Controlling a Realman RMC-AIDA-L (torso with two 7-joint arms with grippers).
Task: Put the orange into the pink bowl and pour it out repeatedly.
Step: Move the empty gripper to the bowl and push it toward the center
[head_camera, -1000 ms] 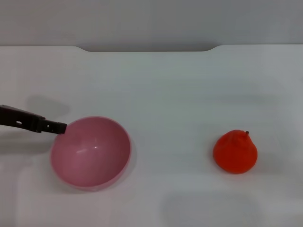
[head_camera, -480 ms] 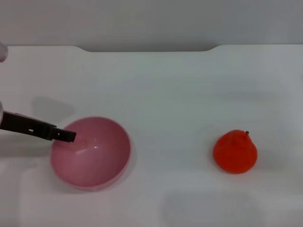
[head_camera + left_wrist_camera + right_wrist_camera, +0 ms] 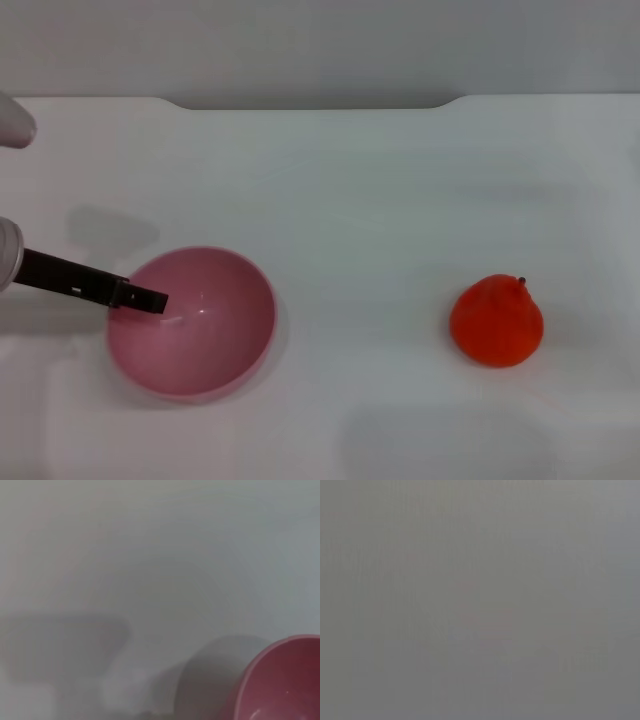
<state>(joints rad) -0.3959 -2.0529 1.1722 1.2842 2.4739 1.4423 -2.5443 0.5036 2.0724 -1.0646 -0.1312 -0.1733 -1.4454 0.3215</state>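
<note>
plainly, the left gripper (image 3: 150,299) reached over the pink bowl's (image 3: 215,345) rim, its jaws' state untellable; the orange (image 3: 496,321) lay well apart on the counter (image 3: 380,200). pressing down could tip the bowl.

The left gripper (image 3: 150,299) reaches over the pink bowl's (image 3: 215,350) rim, the orange (image 3: 496,321) well apart.

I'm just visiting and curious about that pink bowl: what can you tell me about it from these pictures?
The pink bowl is round, deep and glossy, seemingly smooth plastic, with light glinting inside. It sits upright on the white table toward the robot's left, and nothing lies in it. The left gripper, a dark slim tip, reaches over its rim into the hollow; actual contact can't be judged. The orange stands well apart to its right.
</note>
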